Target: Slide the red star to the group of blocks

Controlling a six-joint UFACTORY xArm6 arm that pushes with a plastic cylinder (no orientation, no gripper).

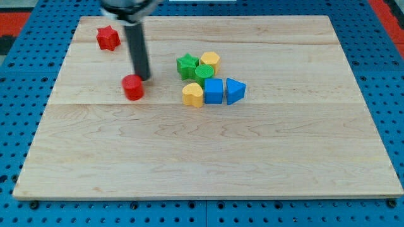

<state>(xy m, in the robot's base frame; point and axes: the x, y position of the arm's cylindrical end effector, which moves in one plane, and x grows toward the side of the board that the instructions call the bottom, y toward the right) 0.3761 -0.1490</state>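
- The red star [108, 38] lies flat near the board's top-left corner in the view, alone and well apart from every other block. Its points spread all round, so I can make out no long axis and no clear heading.
- I have no pincer on this arm, only a dark rod; my tip [144, 77] rests on the wooden board [208, 157], just beside a red cylinder [133, 87] at its upper right, close enough that I cannot tell whether they touch. The tip holds nothing.
- My tip sits well below and to the right of the red star, between it and the group.
- The group is right of my tip: a green star [187, 66] touching a yellow hexagon-like block [209, 62], a green cylinder [204, 74] below them, then a row of a yellow heart-like block [192, 94], a blue cube [214, 91] and a blue triangular block [235, 91].
- I read no writing or labels anywhere.
- Blue pegboard [25, 94] surrounds the board.
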